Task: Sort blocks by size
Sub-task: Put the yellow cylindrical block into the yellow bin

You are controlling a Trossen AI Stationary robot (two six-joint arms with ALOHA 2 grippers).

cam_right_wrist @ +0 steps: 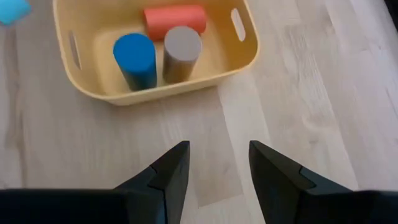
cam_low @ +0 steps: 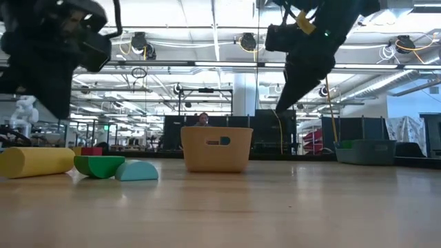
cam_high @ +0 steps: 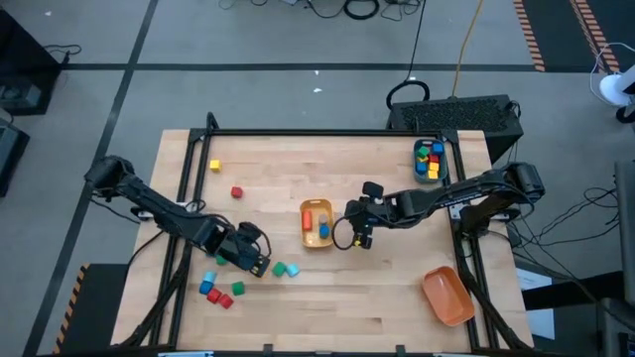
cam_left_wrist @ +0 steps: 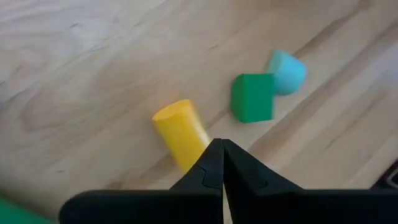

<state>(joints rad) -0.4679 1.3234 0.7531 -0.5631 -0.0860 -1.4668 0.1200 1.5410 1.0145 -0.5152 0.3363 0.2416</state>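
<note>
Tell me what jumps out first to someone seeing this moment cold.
The yellow bin at mid-table, holding a red, a blue and a tan cylinder, with the right gripper open and empty beside it. Toward the front left, the left gripper is shut with nothing in it, just above a lying yellow cylinder, with a green block and a cyan block close by.

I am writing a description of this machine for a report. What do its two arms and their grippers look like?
Both arms are dark, nearly black, built from jointed segments, and dark cables loop beside their wrists. The left gripper ends in two smooth, matte black fingers that narrow to thin tips. The right gripper has the same black, wedge-shaped fingers. In the low view, a small yellow mark shows on the right arm.
</note>
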